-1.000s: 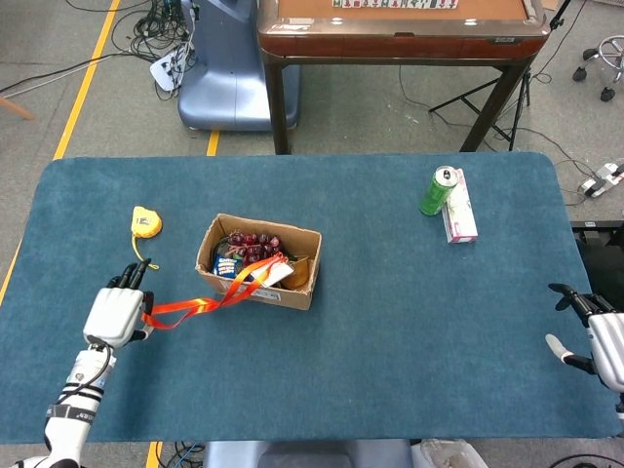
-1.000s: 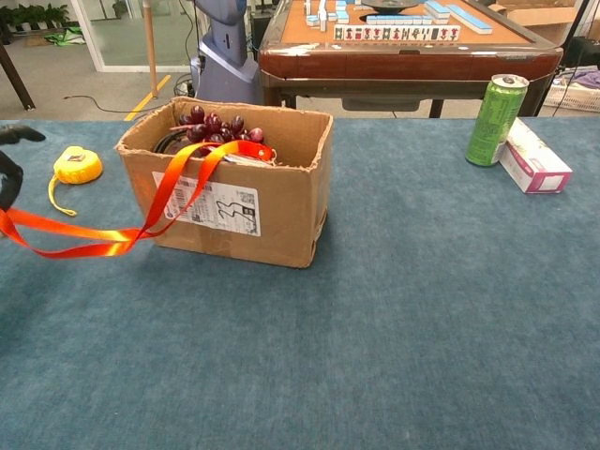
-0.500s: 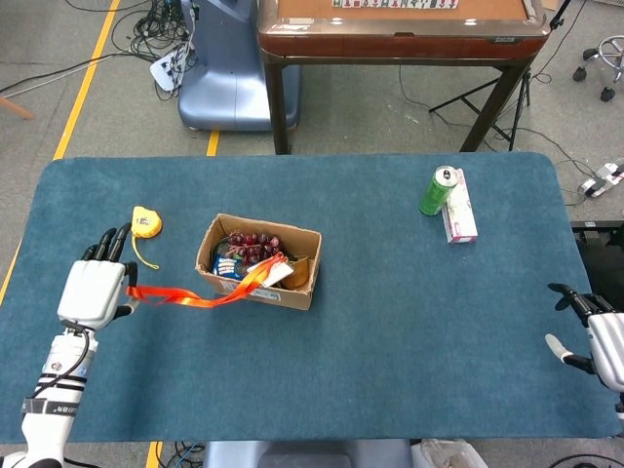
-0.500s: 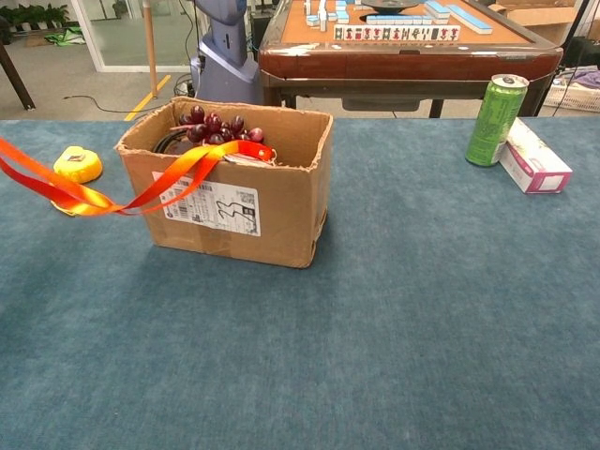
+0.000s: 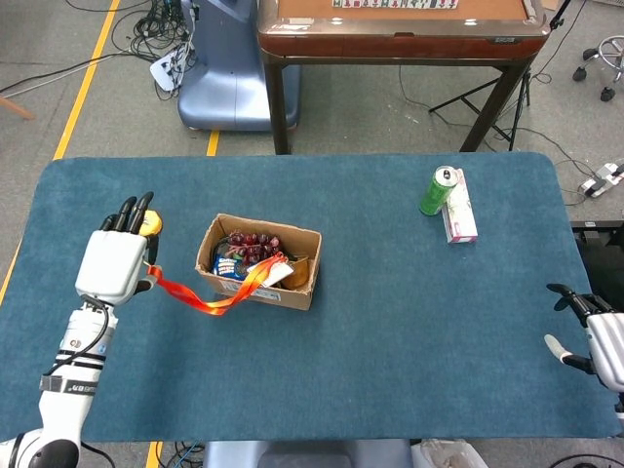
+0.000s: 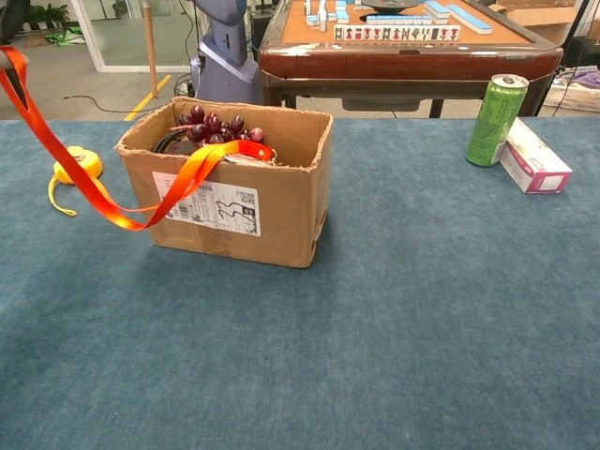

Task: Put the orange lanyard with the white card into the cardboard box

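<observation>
Since a second ago the left hand [image 5: 113,263] has risen and moved toward the far edge, lifting the orange lanyard [image 5: 210,297] higher. From the head camera, that hand grips the strap's free end beside the yellow tape measure [image 5: 149,223]. The strap sags in a loop, running left to right up into the cardboard box [image 5: 259,260], where the white card [image 5: 274,271] lies over the rim. The right hand [image 5: 597,340] hangs at the near right edge, fingers apart, empty.

From the chest camera, the lanyard [image 6: 103,198] drops steeply from the top left corner, then climbs over the box [image 6: 234,192] wall onto the grapes [image 6: 214,126]. A green can [image 6: 496,107] touches a pink carton [image 6: 534,157] at far right.
</observation>
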Motion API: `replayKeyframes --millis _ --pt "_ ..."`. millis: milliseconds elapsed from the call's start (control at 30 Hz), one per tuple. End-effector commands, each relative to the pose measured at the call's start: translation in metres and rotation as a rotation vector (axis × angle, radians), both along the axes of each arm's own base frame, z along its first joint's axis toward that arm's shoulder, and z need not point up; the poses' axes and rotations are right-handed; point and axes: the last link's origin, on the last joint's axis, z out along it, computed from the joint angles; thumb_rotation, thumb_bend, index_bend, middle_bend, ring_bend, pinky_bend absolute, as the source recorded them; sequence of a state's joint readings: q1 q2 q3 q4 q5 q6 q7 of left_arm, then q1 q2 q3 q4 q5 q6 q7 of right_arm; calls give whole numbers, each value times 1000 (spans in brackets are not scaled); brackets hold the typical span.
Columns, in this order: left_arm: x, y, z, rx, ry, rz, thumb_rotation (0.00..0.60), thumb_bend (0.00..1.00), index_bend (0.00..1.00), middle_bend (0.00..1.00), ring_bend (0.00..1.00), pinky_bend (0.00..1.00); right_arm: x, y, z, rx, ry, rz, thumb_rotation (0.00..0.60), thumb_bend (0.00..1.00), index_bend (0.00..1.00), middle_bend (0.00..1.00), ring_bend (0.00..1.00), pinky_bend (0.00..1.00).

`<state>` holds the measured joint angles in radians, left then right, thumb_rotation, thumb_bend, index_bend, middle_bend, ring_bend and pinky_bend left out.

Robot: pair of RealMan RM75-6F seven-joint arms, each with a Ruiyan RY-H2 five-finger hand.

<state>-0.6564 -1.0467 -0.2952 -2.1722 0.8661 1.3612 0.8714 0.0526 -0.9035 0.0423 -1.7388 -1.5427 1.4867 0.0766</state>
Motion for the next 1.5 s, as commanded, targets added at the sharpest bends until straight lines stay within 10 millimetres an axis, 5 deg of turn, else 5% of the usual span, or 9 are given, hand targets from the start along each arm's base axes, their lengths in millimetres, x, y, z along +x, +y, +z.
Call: replayKeyframes --millis 33,767,1067,1500 --pt "9 2 0 2 -13 -11 600 246 662 2 14 221 0 0 1 -1 -1 0 600 243 238 424 348 663" --pt "94 41 -13 -17 -102 -70 600 246 663 25 22 236 -2 -1 3 0 -11 -1 600 243 237 424 348 663" --pt "115 56 -48 -60 -53 -73 600 246 663 28 22 237 -2 0 4 5 -15 0 600 243 237 424 349 663" --pt "114 82 -112 -130 40 -33 600 246 664 29 22 237 -4 -1 4 20 -23 -12 600 243 237 424 348 663"
